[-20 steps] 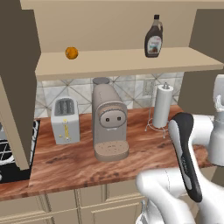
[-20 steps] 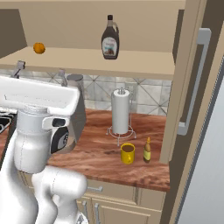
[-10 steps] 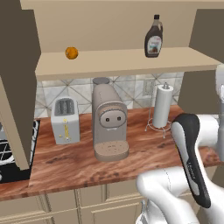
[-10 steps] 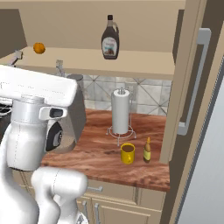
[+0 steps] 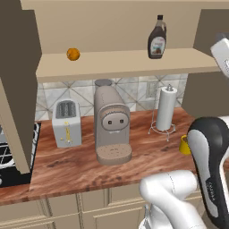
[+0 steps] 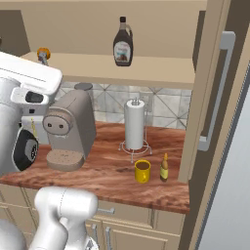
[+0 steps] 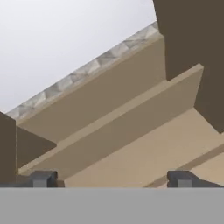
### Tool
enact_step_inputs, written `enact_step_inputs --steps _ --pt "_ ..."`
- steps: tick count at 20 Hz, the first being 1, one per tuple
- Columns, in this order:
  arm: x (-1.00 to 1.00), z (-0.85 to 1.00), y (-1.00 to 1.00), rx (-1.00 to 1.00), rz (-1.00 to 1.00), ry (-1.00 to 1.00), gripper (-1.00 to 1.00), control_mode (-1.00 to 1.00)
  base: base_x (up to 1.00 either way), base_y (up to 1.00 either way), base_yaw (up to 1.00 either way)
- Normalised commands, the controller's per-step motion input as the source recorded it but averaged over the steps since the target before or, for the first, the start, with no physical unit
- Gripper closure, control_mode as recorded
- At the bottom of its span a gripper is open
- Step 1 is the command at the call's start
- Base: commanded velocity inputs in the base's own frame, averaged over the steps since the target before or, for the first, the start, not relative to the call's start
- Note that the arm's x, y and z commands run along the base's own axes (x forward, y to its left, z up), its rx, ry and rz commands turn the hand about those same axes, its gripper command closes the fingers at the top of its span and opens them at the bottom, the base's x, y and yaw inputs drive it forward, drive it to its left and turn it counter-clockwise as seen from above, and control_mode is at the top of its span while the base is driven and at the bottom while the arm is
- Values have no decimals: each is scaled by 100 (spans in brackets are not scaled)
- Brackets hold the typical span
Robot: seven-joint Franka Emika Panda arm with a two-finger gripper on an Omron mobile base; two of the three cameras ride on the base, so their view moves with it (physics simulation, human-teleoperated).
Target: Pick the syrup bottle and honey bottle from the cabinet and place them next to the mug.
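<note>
The cabinet (image 5: 120,27) spans the wall above the counter, beige, with a wide tan shelf and dark brown doors swung out at both sides; the hand view looks up at its beige boards and one dark door from close below. Under it runs the reddish wooden counter (image 6: 112,171), backed by grey patterned tiles. The white arm (image 5: 179,197) rises at the near right of the left base view, with a dark forearm link beside it. On the counter, a big beige coffee machine (image 5: 111,125) stands in the middle, a white toaster (image 5: 66,123) to its left, and a paper towel roll (image 6: 135,123) on a wire stand to its right. The syrup bottle (image 6: 122,42) stands upright on the cabinet shelf, toward its right part, well apart from a small orange fruit (image 5: 73,54) lying at the left of the same shelf. The mug (image 6: 142,171) sits on the counter near its front edge, in front of the towel stand, and the honey bottle (image 6: 164,167) stands upright just beside it on the right, close to the tall cabinet side. The gripper (image 7: 111,178) shows its two dark fingertips (image 7: 43,178) spread wide apart, with nothing between them.
</note>
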Motion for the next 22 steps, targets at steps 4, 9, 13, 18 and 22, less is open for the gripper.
enact_step_inputs --steps 4,9,13,18,22 --pt "-6 1 6 -11 10 48 -100 -100 0 0 0" --pt "-1 0 0 -10 8 48 -100 -100 0 0 0" --pt "0 0 3 -7 2 21 -100 -100 0 0 0" --pt "5 -25 -34 -4 0 0 -100 -100 0 0 0" --pt "28 -59 -67 -18 0 0 -100 -100 0 0 0"
